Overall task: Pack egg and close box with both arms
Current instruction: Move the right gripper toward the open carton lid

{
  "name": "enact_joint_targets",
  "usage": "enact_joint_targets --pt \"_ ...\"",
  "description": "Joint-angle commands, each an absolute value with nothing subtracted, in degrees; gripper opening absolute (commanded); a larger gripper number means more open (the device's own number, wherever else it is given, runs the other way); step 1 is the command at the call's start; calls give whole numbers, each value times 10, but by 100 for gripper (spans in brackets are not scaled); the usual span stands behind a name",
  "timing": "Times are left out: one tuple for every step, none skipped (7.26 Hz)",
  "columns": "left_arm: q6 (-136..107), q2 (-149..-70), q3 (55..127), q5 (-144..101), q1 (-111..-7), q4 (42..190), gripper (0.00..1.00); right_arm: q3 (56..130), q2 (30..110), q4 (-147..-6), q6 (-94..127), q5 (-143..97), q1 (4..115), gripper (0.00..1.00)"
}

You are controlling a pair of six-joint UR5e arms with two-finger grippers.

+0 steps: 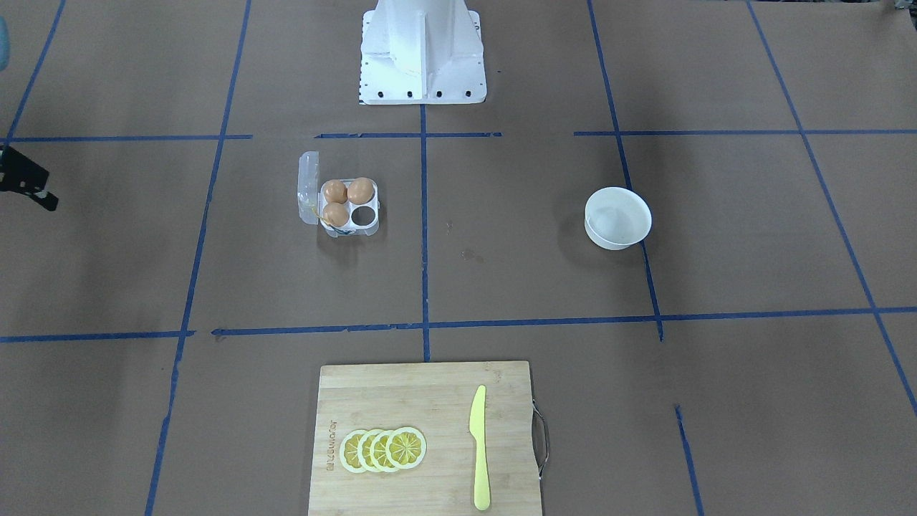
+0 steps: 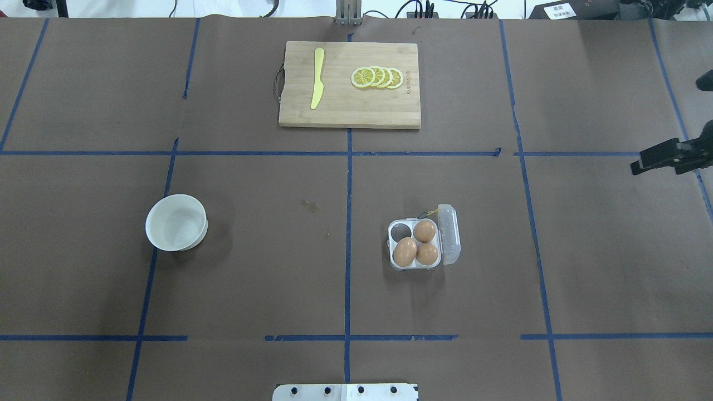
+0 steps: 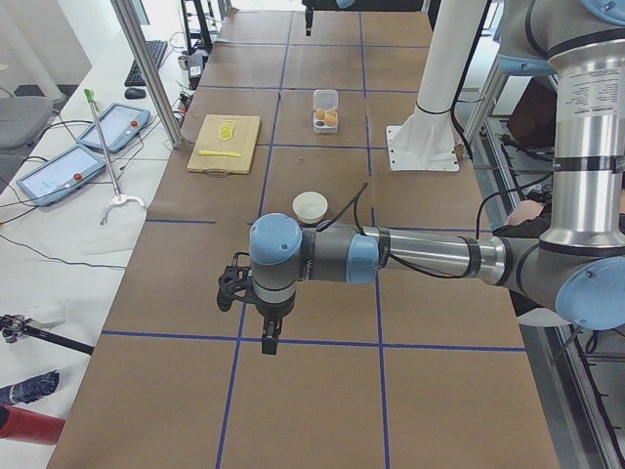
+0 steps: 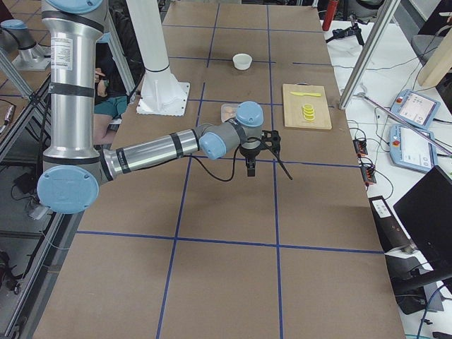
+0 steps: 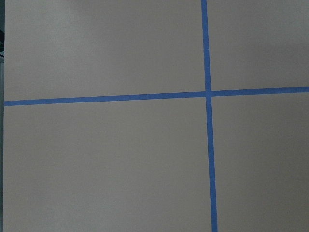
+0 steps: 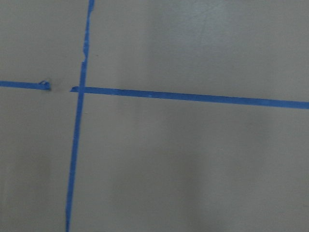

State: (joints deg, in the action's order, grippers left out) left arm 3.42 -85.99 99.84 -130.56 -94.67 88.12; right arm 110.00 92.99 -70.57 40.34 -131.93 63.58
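Though the small clear plastic four-cell egg carton, lid open and three orange-brown eggs inside, sits well apart from the black right gripper and farther from the left gripper, both grippers are wide open.

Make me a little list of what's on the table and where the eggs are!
box: box with its lid open
eggs: three eggs in the box; one cell empty
bowl: white bowl, looks empty
board: board with lemon slices and a yellow knife
left gripper: left gripper over bare table, far from the box
right gripper: right gripper over bare table, away from the box
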Motion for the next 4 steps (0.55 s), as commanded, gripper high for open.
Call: enact_joint_targets --pt "34 -862 999 -1307 -947 882 100 1104 870 -661 573 -1250 511 100" --pt "34 -864 998 -1307 -947 884 100 1108 829 -661 655 -1217 452 100" --pt "34 -868 997 -1307 -946 884 100 1119 808 -661 705 -1179 400 100" --pt "33 -870 996 -1307 -946 884 100 1121 789 -661 737 -1130 351 100"
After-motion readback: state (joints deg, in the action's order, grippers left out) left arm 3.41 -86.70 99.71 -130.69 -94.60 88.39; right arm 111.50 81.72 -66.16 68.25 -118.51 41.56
